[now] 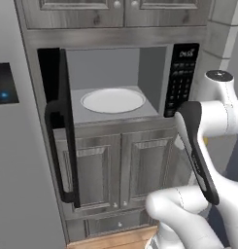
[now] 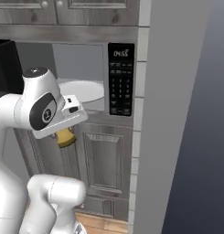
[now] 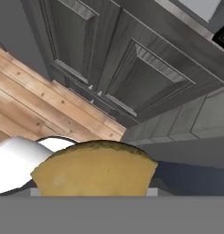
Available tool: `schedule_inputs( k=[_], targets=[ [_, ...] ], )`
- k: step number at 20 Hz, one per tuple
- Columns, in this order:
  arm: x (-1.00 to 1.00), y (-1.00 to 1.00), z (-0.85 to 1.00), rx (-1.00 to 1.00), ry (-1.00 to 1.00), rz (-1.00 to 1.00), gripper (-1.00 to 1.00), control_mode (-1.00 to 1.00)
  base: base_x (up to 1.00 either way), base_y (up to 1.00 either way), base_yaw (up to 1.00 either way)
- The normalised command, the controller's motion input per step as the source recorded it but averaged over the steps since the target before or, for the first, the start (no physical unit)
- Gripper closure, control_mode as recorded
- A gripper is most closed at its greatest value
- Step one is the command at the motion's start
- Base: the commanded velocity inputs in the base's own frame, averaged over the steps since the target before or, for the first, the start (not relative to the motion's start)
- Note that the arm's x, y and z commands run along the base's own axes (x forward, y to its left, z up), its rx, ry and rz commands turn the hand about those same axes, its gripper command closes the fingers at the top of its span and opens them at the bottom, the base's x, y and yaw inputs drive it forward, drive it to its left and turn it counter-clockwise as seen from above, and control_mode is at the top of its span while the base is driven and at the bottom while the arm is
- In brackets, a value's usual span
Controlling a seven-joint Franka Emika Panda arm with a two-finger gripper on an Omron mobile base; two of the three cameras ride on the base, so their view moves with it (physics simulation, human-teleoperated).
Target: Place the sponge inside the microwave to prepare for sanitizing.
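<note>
The wide black built-in microwave [image 1: 115, 82] stands open, its dark door [image 1: 59, 126] swung out at 9 o'clock (the white round turntable [image 1: 113, 100] inside is bare). The small yellow sponge [image 2: 65, 136] sits below, at about 7 o'clock from the black keypad [image 2: 121, 78] — clamped in the gripper [image 2: 64, 133].

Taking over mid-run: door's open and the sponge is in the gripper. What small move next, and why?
Probably lift and carry the sponge toward the open microwave. The gripper holds it below the cavity floor, in front of the cabinet doors, and the turntable sits bare above.
</note>
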Motion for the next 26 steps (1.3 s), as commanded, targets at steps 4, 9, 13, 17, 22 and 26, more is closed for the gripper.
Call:
schedule_inputs(
  k=[4, 9, 13, 17, 22, 26],
  targets=[
    [0.0, 0.0, 0.0, 0.0, 0.0, 0.0, 1.0, 1.0, 0.46, 0.0, 0.18],
    [0.0, 0.0, 0.0, 0.0, 0.0, 0.0, 1.0, 1.0, 0.3, 0.03, 0.2],
    [0.0, 0.0, 0.0, 0.0, 0.0, 0.0, 1.0, 1.0, 0.24, 0.0, 0.27],
    [0.0, 0.0, 0.0, 0.0, 0.0, 0.0, 1.0, 1.0, 0.23, 0.0, 0.3],
    [0.0, 0.0, 0.0, 0.0, 0.0, 0.0, 1.0, 1.0, 0.49, -0.15, 0.26],
    [0.0, 0.0, 0.0, 0.0, 0.0, 0.0, 1.0, 1.0, 0.22, -0.04, 0.09]
  ],
)
